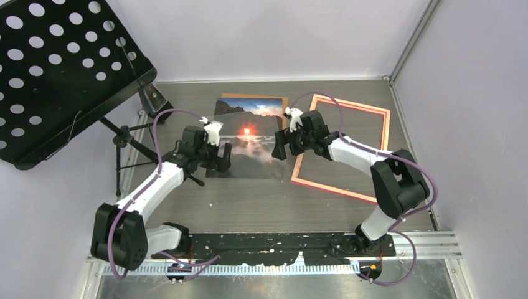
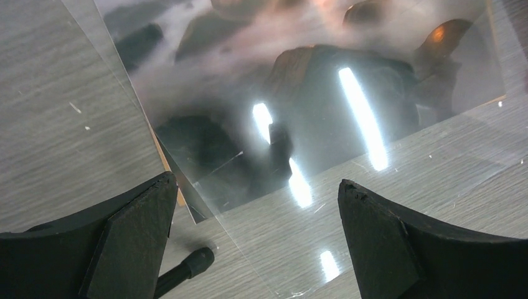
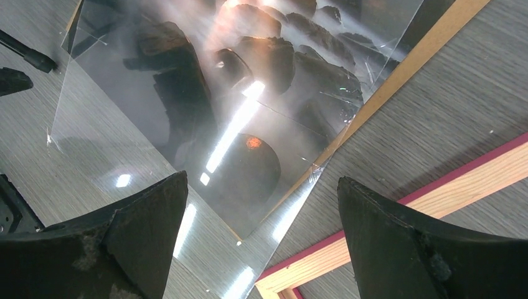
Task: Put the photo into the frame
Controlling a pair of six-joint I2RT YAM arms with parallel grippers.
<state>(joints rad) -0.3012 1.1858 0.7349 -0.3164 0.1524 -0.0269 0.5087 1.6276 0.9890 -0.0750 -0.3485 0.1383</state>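
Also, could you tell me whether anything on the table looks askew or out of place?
Yes: a clear pane lies rotated over the photo, its corners overhanging onto the table. A brown backing board peeks out unevenly underneath, and the frame lies empty alongside, skewed to the table edges.

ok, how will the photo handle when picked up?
Probably slippery: the photo is under a clear pane that shows sharp light streaks across a glossy face. It lies flat with no lifted edge visible, so it is likely hard to get under. It looks thin, so probably floppy and light.
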